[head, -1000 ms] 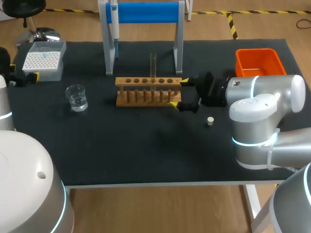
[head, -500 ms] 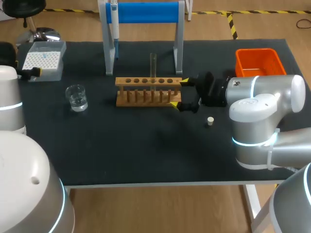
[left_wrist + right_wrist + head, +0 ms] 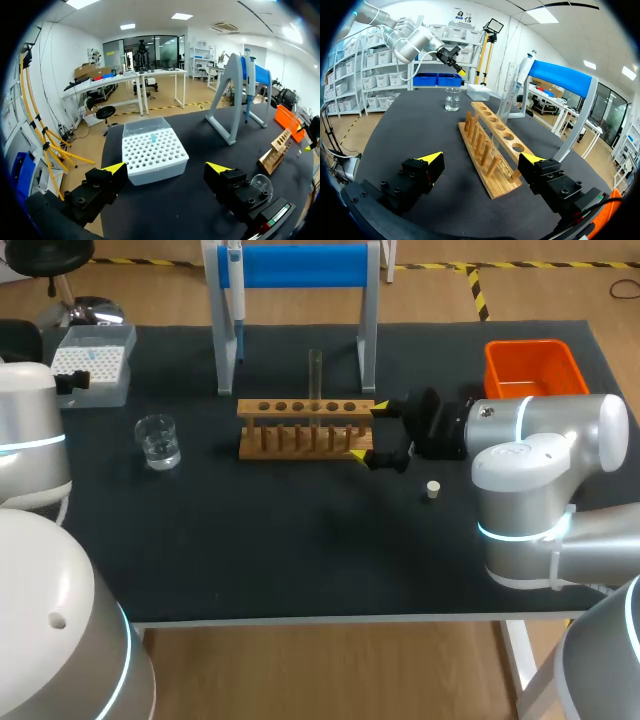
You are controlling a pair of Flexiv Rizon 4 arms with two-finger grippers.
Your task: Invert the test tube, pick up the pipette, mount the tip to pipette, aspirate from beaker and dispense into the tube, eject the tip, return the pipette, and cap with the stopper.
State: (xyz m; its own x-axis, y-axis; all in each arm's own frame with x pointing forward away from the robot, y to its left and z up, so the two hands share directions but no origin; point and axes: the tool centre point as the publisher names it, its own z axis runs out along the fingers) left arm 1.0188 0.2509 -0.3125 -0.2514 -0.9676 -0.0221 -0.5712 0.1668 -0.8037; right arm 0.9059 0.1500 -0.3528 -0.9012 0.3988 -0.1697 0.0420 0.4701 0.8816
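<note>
A clear test tube (image 3: 315, 375) stands upright in the wooden rack (image 3: 305, 428). My right gripper (image 3: 372, 433) is open at the rack's right end, facing along it (image 3: 492, 150), with the tube (image 3: 507, 95) ahead of its fingers. The pipette (image 3: 236, 290) hangs on the blue stand. My left gripper (image 3: 166, 170) is open just in front of the white tip box (image 3: 154, 156); the head view shows it at the box's left side (image 3: 95, 362). The water beaker (image 3: 158, 440) sits left of the rack. The small stopper (image 3: 433, 489) lies right of the rack.
An orange bin (image 3: 532, 368) sits at the back right of the black table. The blue pipette stand (image 3: 300, 270) rises behind the rack. Bare mat spreads across the front half of the table (image 3: 300, 550).
My left arm has swung in from the table's left edge toward the tip box. The right arm and all objects stay where they were.
</note>
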